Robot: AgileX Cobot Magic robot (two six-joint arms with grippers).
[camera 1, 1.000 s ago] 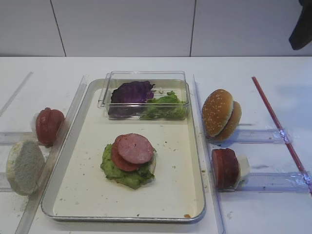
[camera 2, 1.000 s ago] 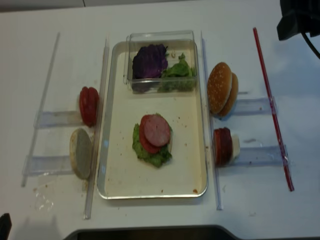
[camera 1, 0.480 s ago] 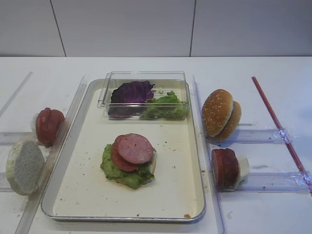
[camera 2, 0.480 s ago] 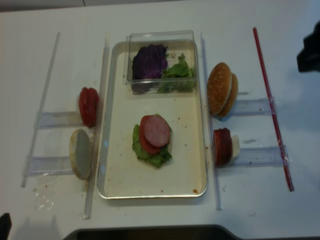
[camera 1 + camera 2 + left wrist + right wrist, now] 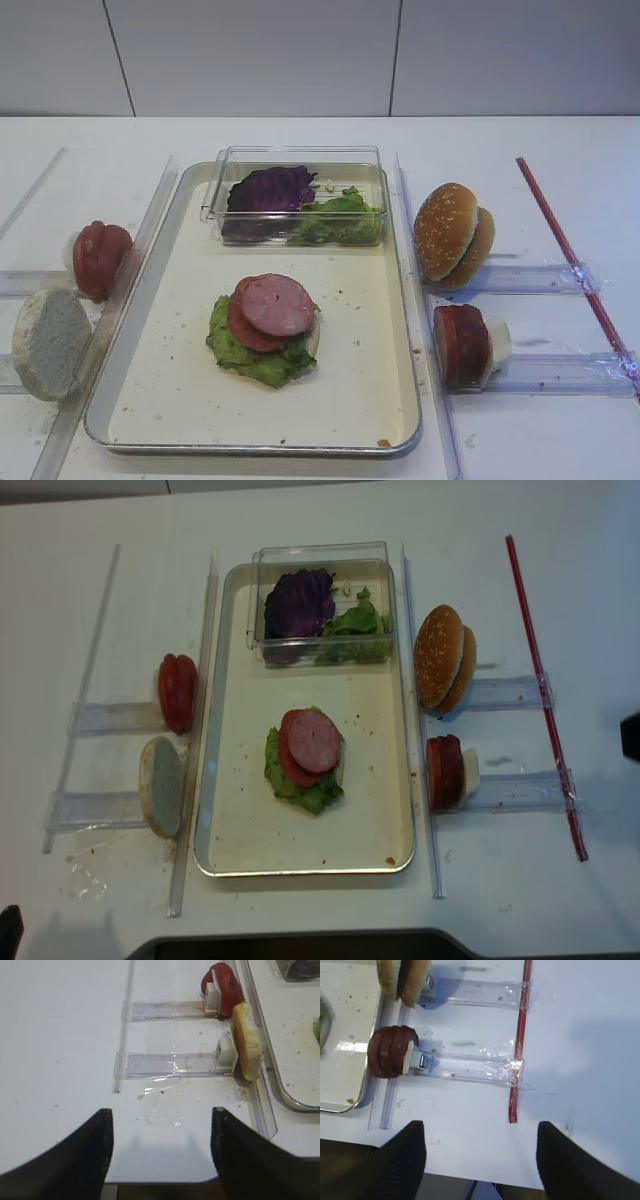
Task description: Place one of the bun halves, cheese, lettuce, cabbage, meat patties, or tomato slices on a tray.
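I see the tray (image 5: 395, 330) in the middle of the bench (image 5: 540, 440), with a stack on its floor: lettuce (image 5: 245, 355) under a tomato slice and a meat patty (image 5: 272, 305). A clear box (image 5: 300, 155) at the tray's far end holds the cabbage (image 5: 270, 188) and more green leaves. Right of the tray, 2 bun halves (image 5: 452, 233) stand on edge, with more meat discs (image 5: 460, 345) nearer me. Left of it are tomato slices (image 5: 100, 257) and a pale bun half (image 5: 50, 340). My right pincer (image 5: 480, 1160) hangs wide apart over bare bench, holding nothing; my left pincer (image 5: 161, 1147) is likewise spread and empty.
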